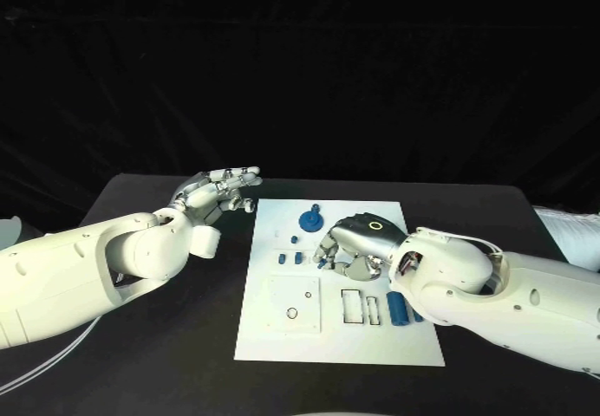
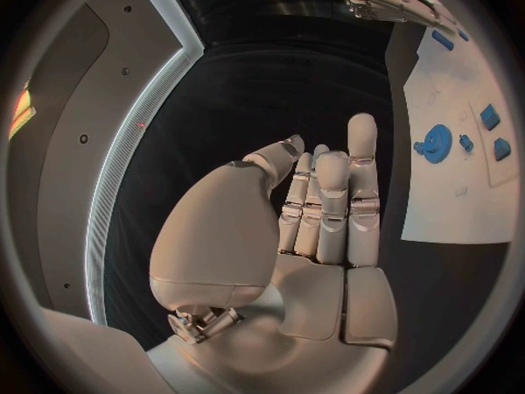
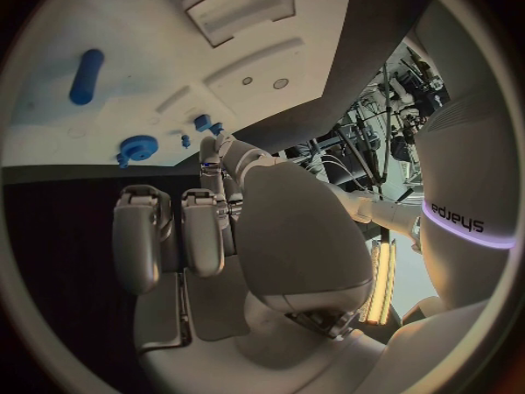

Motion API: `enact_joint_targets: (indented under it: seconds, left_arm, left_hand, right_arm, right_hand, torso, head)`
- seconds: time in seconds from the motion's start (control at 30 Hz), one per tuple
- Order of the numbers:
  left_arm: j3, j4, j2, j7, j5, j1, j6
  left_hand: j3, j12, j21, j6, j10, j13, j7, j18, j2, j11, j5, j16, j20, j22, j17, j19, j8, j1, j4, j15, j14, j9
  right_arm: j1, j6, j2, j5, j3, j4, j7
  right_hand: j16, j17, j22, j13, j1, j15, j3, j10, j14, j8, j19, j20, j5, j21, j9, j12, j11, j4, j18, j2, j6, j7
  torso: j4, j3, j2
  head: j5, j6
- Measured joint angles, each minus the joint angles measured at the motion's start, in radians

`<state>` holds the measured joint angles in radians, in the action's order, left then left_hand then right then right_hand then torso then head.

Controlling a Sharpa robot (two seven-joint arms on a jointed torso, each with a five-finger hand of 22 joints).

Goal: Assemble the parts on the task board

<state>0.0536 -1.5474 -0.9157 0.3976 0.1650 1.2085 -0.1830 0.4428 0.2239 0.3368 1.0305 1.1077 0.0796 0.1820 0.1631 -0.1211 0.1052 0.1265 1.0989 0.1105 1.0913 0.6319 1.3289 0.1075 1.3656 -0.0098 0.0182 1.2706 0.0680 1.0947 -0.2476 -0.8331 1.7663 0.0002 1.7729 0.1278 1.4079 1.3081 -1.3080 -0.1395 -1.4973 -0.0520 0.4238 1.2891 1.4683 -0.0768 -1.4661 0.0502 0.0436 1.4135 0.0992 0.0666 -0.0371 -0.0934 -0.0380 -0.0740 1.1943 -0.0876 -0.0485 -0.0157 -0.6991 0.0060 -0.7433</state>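
So the white task board sits centre-frame in the head view, with the blue parts on it: a gear-looking piece near its top edge, small pegs on the left side, a blue cylinder lower right. The right hand is down over the board's middle, fingers curled, pinching a small blue part. The left hand hovers left of the board, fingers straight, holding nothing.

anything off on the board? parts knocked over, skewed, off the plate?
Nothing stands out. The task board lies flat on the table, and the visible blue parts, including the gear-shaped piece and the cylinder, all sit on it, except a small one in the right hand's fingertips. The right hand covers the board's middle, so that area can't be checked.
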Motion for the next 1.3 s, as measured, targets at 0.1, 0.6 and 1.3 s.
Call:
enact_joint_targets:
  seconds: [0.1, 0.6, 1.3]
  left_arm:
    - [0.000, 0.000, 0.002, 0.000, 0.000, 0.000, 0.001]
    - [0.000, -0.001, 0.004, -0.001, 0.000, 0.000, 0.006]
    - [0.000, -0.001, 0.003, -0.002, -0.001, 0.000, 0.009]
  left_hand:
    - [0.000, 0.000, 0.000, 0.000, 0.000, 0.000, 0.000, 0.000, 0.000, 0.000, 0.000, 0.000, 0.000, 0.000, 0.000, 0.000, 0.000, 0.000, 0.000, 0.000, 0.000, 0.000]
    - [0.000, 0.000, 0.000, 0.000, 0.000, 0.000, 0.000, 0.000, 0.000, 0.000, 0.000, 0.000, 0.000, -0.001, -0.002, 0.000, 0.000, 0.000, 0.000, -0.004, -0.004, 0.000]
    - [0.000, 0.000, 0.000, -0.003, -0.003, 0.000, 0.003, 0.000, 0.000, 0.003, 0.000, 0.000, 0.000, -0.001, -0.002, 0.000, 0.000, 0.000, 0.000, -0.004, -0.004, 0.000]
  right_arm:
    - [-0.019, 0.007, 0.025, 0.007, -0.002, -0.011, -0.005]
    - [-0.071, 0.044, 0.087, 0.035, -0.007, -0.062, -0.025]
    - [-0.075, 0.069, 0.089, 0.074, -0.008, -0.068, -0.015]
  right_hand:
    - [0.000, 0.000, 0.000, 0.001, 0.000, 0.000, 0.000, 0.001, 0.000, 0.000, 0.000, 0.000, -0.001, 0.000, 0.000, 0.000, -0.001, 0.000, 0.000, 0.000, 0.000, 0.000]
    - [0.000, 0.000, 0.000, 0.003, 0.005, 0.004, 0.000, 0.000, -0.004, 0.005, 0.000, 0.000, 0.003, 0.000, 0.001, 0.000, -0.003, 0.006, 0.000, -0.005, -0.001, -0.002]
    - [0.000, 0.000, 0.000, 0.006, 0.010, 0.004, 0.000, 0.001, -0.004, 0.005, 0.000, 0.008, 0.003, 0.000, 0.001, 0.000, -0.005, 0.005, 0.000, -0.011, -0.002, -0.003]
  torso:
    - [0.0004, 0.0000, 0.000]
    - [0.0004, 0.0008, -0.001]
    - [0.0008, 0.0023, -0.001]
  head:
    - [0.004, -0.004]
    - [0.012, -0.016]
    - [0.014, -0.025]
